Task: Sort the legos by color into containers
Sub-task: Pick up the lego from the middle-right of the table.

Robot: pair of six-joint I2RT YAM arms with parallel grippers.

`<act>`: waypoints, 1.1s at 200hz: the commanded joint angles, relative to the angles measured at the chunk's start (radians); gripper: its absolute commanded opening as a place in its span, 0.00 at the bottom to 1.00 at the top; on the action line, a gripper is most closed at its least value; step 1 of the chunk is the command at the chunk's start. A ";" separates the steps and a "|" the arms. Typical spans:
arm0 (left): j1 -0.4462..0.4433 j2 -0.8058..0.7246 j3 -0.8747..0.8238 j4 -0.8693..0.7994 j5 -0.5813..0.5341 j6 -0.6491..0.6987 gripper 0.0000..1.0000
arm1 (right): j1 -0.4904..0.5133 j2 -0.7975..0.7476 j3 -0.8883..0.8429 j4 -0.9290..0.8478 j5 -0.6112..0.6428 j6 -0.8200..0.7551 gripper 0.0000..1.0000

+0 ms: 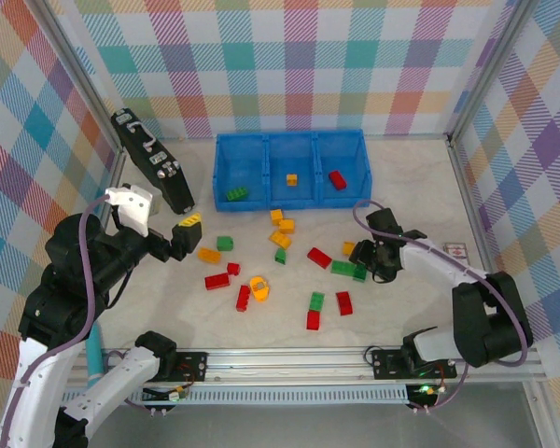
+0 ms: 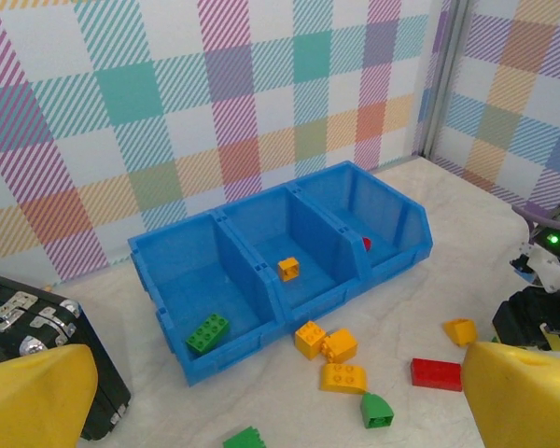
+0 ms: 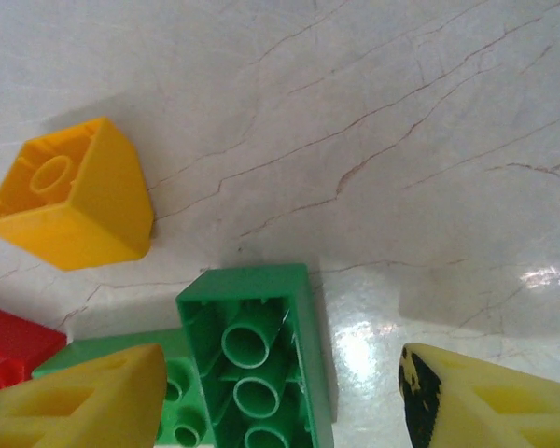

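The legos (image 1: 319,257) lie loose in a band across the middle of the worktop. Seventeen are counted there in the overhead view: six red, five green and six yellow-orange, one of the last being the rounded yellow piece (image 1: 259,287). The right claw (image 1: 369,266) sits low at the right end of this band, just beside two green bricks. Its wrist view shows the fingers (image 3: 84,401) spread, with an inverted green brick (image 3: 261,355) between them. This brick has its hollow underside and tubes facing up, and its long axis runs parallel to the fingers. A second green brick touches its side, partly under one finger. A yellow-orange brick (image 3: 75,196) lies apart beyond it, tilted so that its open underside shows. The left claw (image 1: 182,235) hangs above the left side of the worktop, pointing toward the far right. Its fingers (image 2: 33,397) are spread wide with nothing between them. Farther back stands the blue tray (image 1: 289,140), open side up, with its long axis running left to right along the far wall. It has three compartments holding one brick each: green (image 1: 236,194) in the left, lying diagonally; yellow (image 1: 291,179) in the middle; red (image 1: 337,179) in the right. A black case (image 1: 154,168) lies at the far left, well apart from the tray.
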 commanded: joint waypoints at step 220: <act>-0.042 -0.037 -0.059 0.049 -0.164 0.090 1.00 | 0.034 0.118 0.504 -0.065 0.029 -0.350 0.25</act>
